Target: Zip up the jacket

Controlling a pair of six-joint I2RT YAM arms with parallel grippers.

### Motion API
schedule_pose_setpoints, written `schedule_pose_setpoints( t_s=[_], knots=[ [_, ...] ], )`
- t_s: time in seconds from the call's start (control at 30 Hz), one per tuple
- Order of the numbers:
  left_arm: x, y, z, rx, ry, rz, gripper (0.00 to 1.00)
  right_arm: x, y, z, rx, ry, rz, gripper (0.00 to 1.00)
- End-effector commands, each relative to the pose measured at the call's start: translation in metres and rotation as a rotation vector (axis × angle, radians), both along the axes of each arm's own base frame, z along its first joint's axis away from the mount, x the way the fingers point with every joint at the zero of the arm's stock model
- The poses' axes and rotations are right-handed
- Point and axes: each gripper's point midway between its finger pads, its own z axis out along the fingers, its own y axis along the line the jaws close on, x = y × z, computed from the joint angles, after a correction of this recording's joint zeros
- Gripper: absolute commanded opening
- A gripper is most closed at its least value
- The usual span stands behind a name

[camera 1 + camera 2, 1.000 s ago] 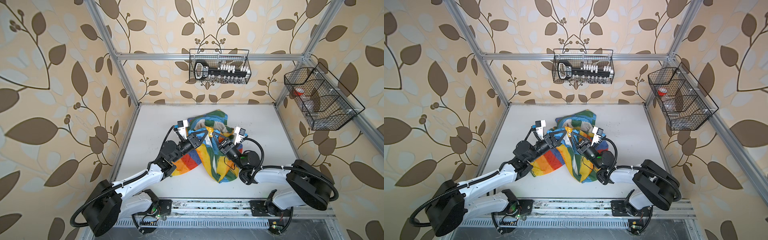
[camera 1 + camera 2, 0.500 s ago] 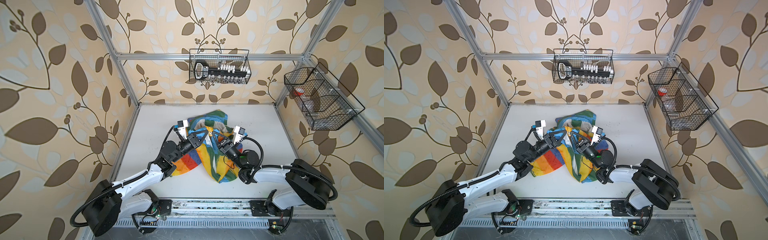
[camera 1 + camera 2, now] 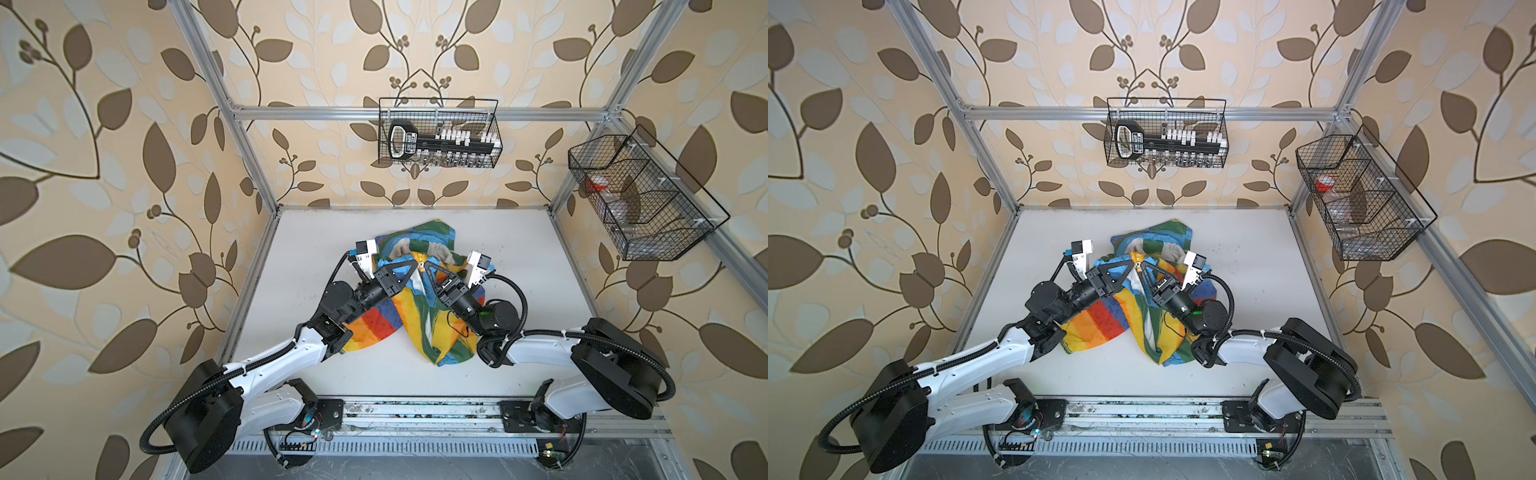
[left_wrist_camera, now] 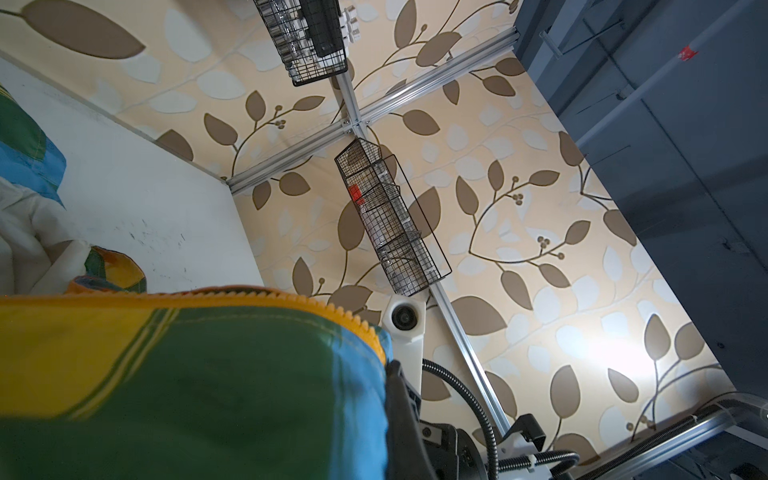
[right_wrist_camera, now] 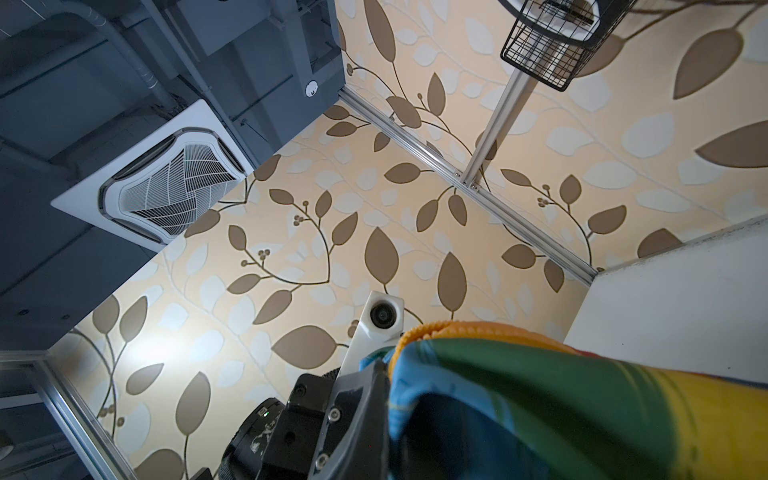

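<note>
jacket crumpled mid-tabletop, hood away from me | left gripper clamped on my-left front edge | right gripper clamped on facing edge | tips nearly meet at collar; zipper runs toward me between them

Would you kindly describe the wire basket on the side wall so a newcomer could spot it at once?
Start at the white table with the rainbow jacket, between leaf-papered walls. Two black wire baskets hang there; this basket is on the wall at the right in both top views. Unlike the back-wall basket, it has dividers and something red inside.
</note>
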Motion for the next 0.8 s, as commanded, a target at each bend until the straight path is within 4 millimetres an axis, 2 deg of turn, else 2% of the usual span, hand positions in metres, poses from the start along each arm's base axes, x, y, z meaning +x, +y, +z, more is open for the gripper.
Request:
schedule_pose_setpoints(
  t_s=[0.0, 0.33, 0.77],
  knots=[
    [-0.016, 0.002, 0.047, -0.085, -0.115, -0.042, 0.00, -0.016, 0.003, 0.031, 0.065, -0.090, 0.062, 0.00],
    [-0.018, 0.000, 0.049, -0.087, -0.111, -0.059, 0.00, -0.020, 0.003, 0.038, 0.084, -0.098, 0.104, 0.00],
    [-0.030, 0.007, 0.076, -0.128, -0.153, -0.079, 0.00, -0.029, -0.002, 0.044, 0.094, -0.109, 0.156, 0.00]
  ],
)
